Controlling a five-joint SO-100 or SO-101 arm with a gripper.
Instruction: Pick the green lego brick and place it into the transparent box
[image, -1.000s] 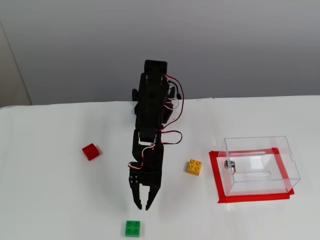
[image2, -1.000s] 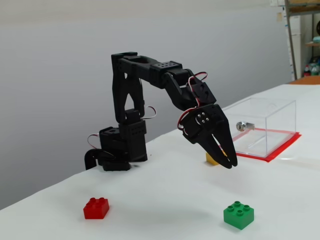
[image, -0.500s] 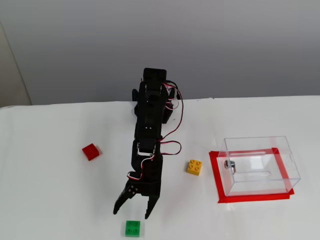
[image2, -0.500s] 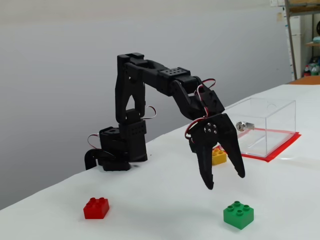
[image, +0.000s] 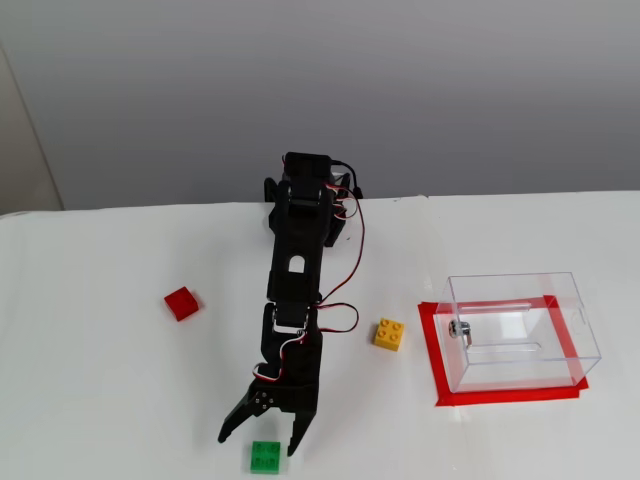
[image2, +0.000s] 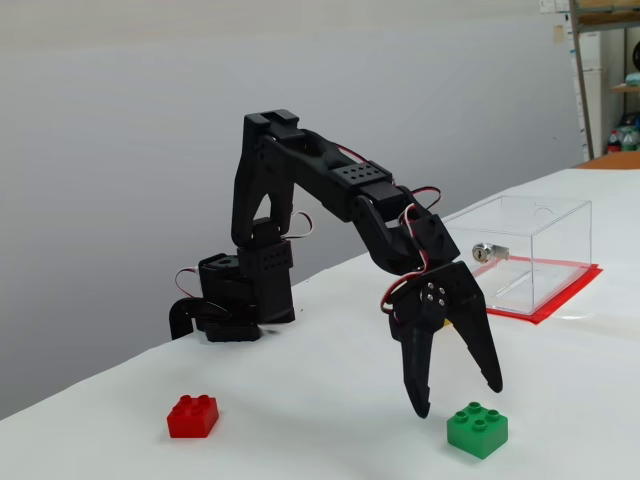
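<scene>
The green lego brick (image: 265, 457) lies on the white table near the front edge; in the other fixed view the green brick (image2: 477, 430) sits low at the right. My black gripper (image: 258, 443) hangs open just above and slightly behind it, nothing between its fingers; from the side the gripper (image2: 457, 396) has its tips spread wide, close over the brick, not touching it. The transparent box (image: 520, 329) stands on a red-taped patch at the right, with a small metal fitting on its left wall; the box (image2: 525, 253) appears behind the arm from the side.
A yellow brick (image: 389, 334) lies between the arm and the box. A red brick (image: 181, 302) sits to the arm's left, also the red brick (image2: 193, 416) in the side view. The arm's base (image2: 235, 295) stands at the table's back edge.
The gripper went from shut to wide open and has reached forward and down, closing the distance to the green brick. The bricks and the box have stayed put.
</scene>
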